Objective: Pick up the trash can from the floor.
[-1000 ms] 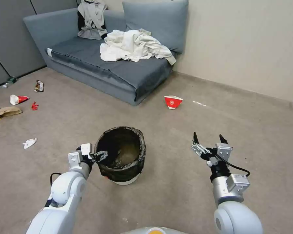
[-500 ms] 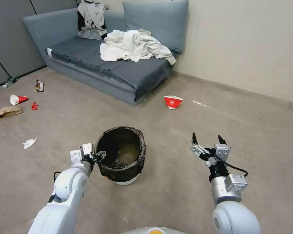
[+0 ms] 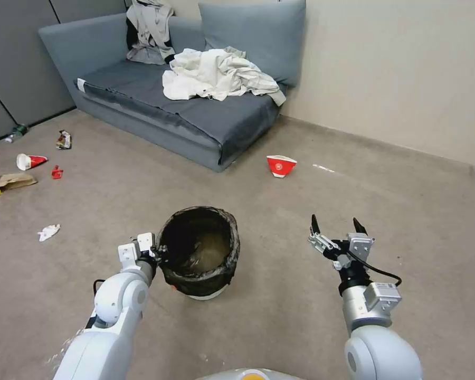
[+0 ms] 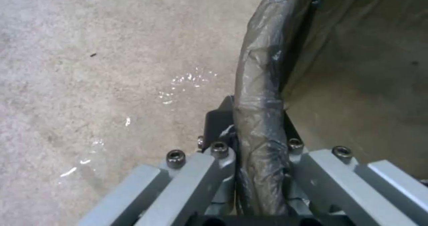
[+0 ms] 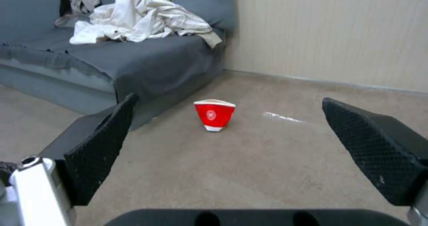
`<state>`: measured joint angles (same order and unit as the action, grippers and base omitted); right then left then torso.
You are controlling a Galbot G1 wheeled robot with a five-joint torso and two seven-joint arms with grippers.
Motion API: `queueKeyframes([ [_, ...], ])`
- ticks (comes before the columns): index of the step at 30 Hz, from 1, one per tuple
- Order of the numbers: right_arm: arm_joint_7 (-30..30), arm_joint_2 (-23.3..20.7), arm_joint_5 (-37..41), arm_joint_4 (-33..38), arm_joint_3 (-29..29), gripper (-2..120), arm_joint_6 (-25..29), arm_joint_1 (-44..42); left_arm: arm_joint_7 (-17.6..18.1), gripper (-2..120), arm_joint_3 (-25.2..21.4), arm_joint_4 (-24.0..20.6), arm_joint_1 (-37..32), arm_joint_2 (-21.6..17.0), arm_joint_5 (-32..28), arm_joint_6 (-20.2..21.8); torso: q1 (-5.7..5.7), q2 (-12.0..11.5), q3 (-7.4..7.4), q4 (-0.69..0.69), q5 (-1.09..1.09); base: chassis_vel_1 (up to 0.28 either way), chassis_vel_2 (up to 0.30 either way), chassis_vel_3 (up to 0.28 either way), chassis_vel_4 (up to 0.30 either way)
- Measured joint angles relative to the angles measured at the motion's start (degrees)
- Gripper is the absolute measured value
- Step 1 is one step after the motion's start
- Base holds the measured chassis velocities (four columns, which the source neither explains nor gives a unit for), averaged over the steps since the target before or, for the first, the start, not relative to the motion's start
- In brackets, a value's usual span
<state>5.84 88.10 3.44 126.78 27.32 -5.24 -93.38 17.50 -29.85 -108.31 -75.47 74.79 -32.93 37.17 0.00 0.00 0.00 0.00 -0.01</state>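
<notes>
Spreading flat and beige-grey, the carpeted floor carries a grey fabric sofa. Before it stands the round trash can, its crinkled bag-wrapped rim pinched by the left hand. Nearby, the right hand hovers, fingers apart.

I see a grey-blue sofa against the wall with crumpled white cloth heaped on its seat. A red-and-white paper cup sits near its corner; scattered litter lies far left.
</notes>
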Motion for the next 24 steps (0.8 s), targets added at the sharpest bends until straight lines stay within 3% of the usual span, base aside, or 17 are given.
queueKeyframes([
  [2, -0.01, -0.04, 0.0, 0.0, 0.01, 100, 0.0, 0.02, 0.0, 4, 0.03, -0.23, -0.35, -0.01, -0.34, -1.33, 0.0, 0.0, 0.0, -0.01, -0.01, 0.0, 0.0, 0.0, 0.0],
  [5, 0.0, -0.1, 0.0, 0.0, 0.05, 100, 0.02, 0.1, -1.12, 3, -0.21, -1.35, -2.22, -0.36, 0.09, -7.6, 0.0, 0.0, 0.0, -0.01, -0.01, 0.0, 0.0, 0.0, 0.0],
  [13, 0.0, -0.24, 0.0, 0.16, -0.15, 100, 0.02, 0.41, -3.4, 2, -2.38, -7.02, -6.93, 0.4, -0.91, -13.44, 0.0, 0.0, 0.0, -0.01, 0.0, 0.0, 0.0, 0.0, 0.0],
  [24, -0.01, -0.37, 0.05, 1.0, -0.52, 100, -0.01, 0.73, -1.66, 2, -4.16, -19.59, -13.58, 3.0, -2.66, -14.56, 0.0, 0.0, 0.0, 0.0, 0.01, 0.0, 0.0, 0.0, 0.0],
])
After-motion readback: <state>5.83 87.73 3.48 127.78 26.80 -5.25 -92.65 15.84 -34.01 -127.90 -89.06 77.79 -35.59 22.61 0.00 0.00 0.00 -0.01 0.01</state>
